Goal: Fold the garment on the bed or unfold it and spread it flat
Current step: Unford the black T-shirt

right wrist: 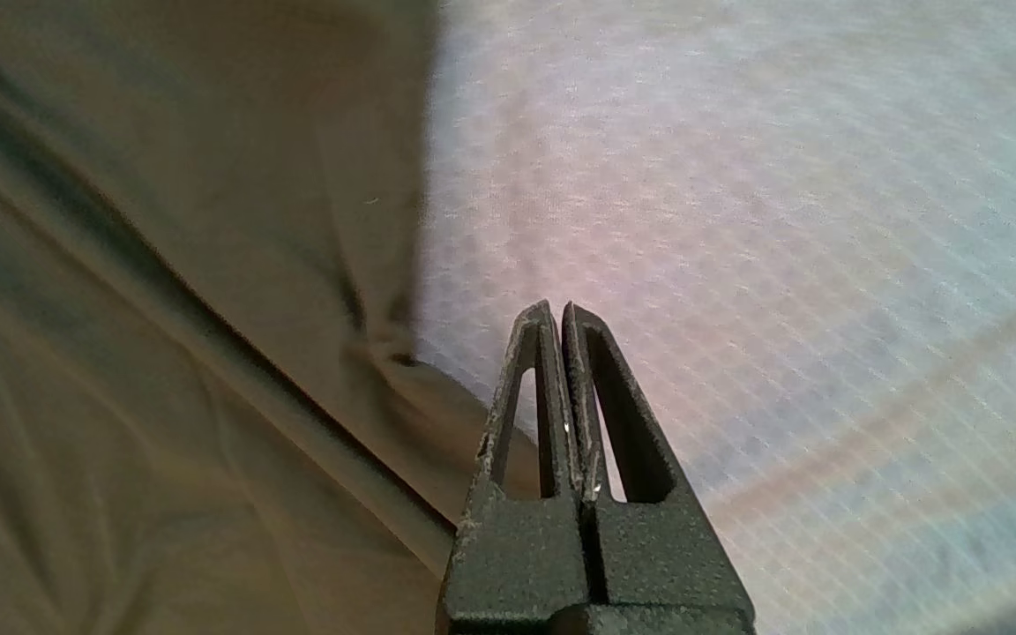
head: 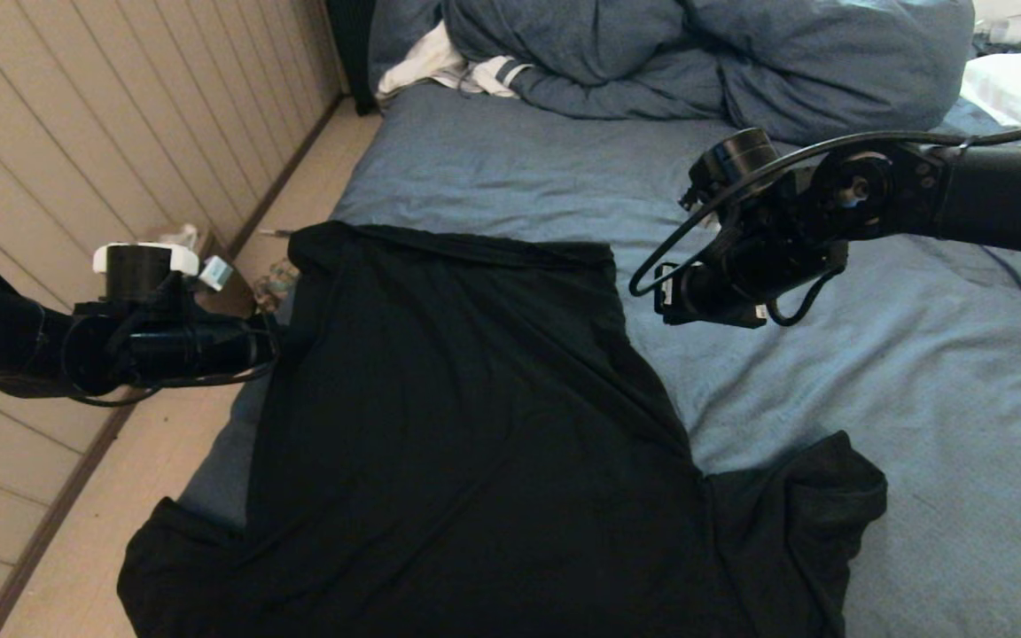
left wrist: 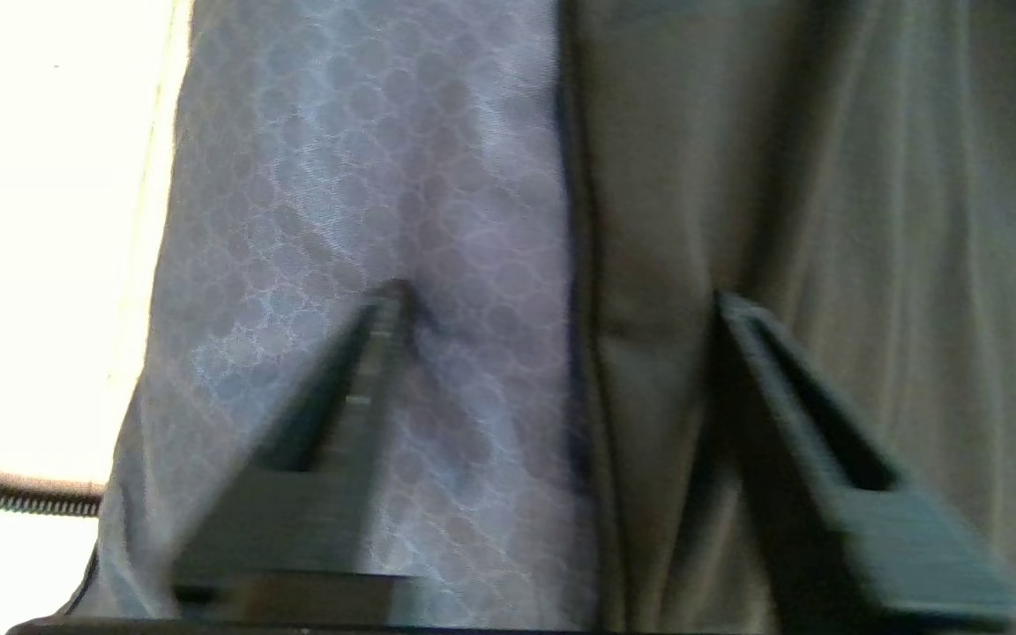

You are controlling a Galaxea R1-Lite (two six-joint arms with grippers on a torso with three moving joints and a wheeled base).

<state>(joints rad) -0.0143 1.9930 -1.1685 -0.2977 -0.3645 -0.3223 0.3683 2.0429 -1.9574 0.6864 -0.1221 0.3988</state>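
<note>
The garment (head: 466, 425) is being kept spread plain-side up across the bed (head: 918, 372). The left gripper (left wrist: 561, 300) is being held agape astride its left edge, presumably for pinching; the right gripper (right wrist: 556, 309) is being held clenched, empty, just beside the right edge.

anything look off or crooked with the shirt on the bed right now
The black shirt lies crooked on the bed. Its left sleeve and left side hang past the mattress edge, and the cloth is wrinkled rather than flat. The open left gripper straddles that side's hem; the shut right gripper holds nothing.
</note>
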